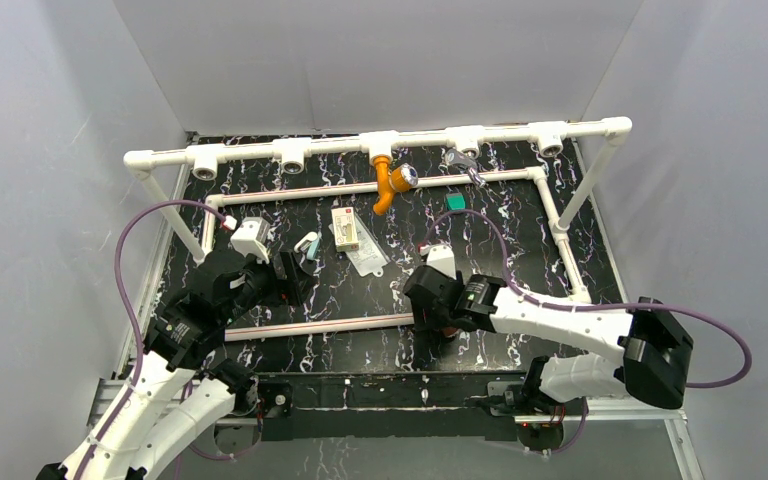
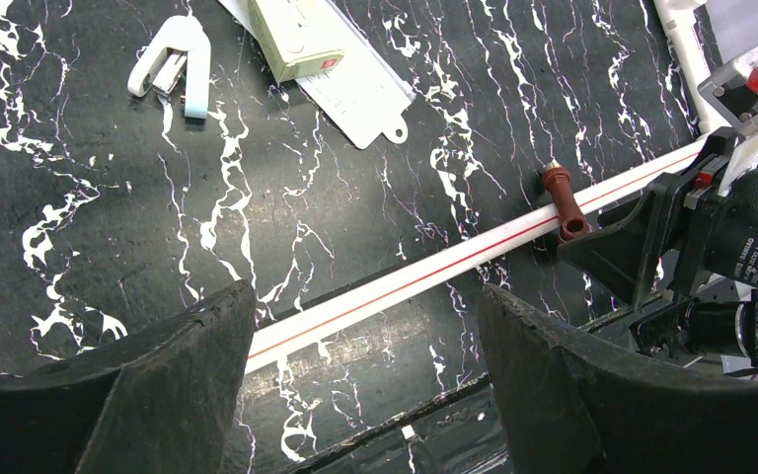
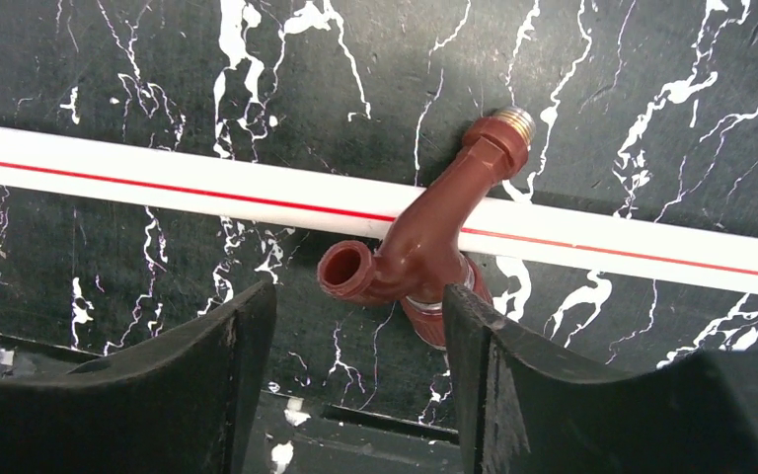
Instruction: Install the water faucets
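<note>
Here the right gripper (image 3: 355, 301) straddles the brown faucet (image 3: 424, 237) at lower centre, jaws apart, ready to grasp. Left gripper (image 2: 365, 296) gapes empty.

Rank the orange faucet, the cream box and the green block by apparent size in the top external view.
1. orange faucet
2. cream box, slightly smaller; the faucet hangs on the raised pipe, possibly nearer the camera, so this pair is unsure.
3. green block, clearly smallest.
</note>
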